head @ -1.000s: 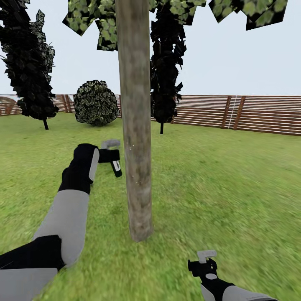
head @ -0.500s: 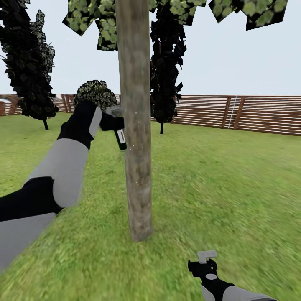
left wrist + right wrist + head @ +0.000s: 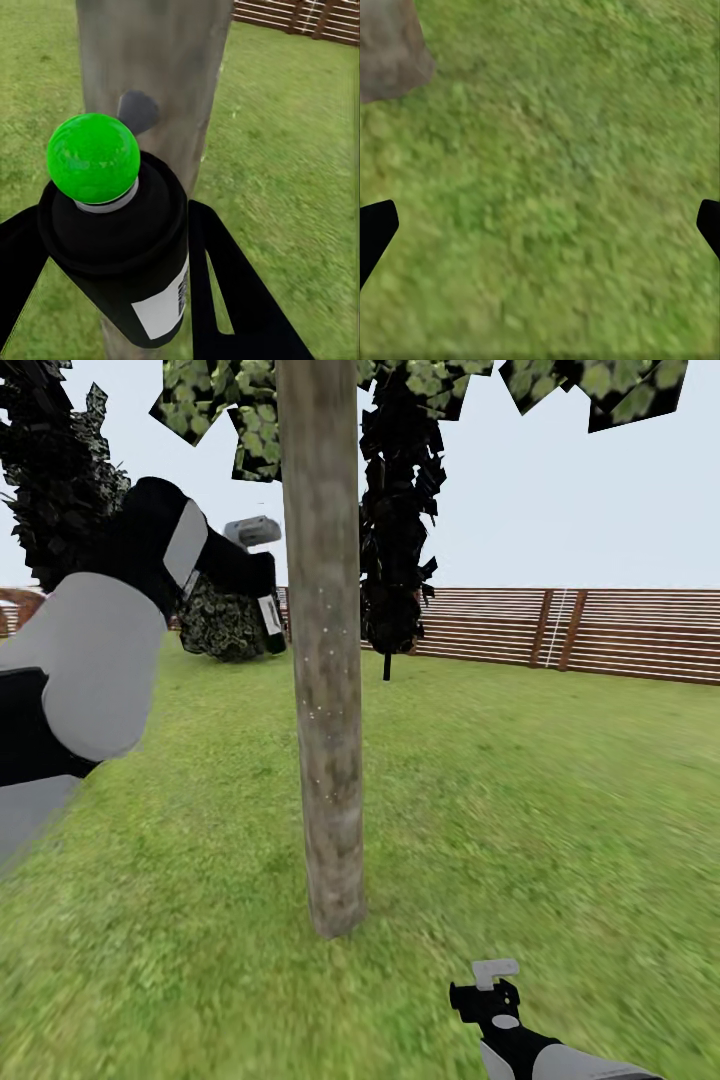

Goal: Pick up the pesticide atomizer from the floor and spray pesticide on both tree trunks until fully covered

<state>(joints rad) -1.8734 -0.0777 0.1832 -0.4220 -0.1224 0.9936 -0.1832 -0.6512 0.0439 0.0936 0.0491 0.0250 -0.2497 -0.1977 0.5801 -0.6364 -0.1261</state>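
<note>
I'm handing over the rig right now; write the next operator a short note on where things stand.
Left gripper: shut on the spray bottle, raised high beside the tree trunk, on its left in the head view.
Right gripper: open, empty, low over the grass near the trunk's base.
Done: bottle picked up; a few white specks show on the trunk at mid height.
Left: coverage looks sparse, so keep spraying this trunk top to bottom, then go to the second tree, which these views don't settle.

trunk (image 3: 322,660): mottled grey-brown, white specks | atomizer (image 3: 120,247): black, green ball, white label | lawn (image 3: 520,790): green | fence (image 3: 600,630): brown slats
</note>
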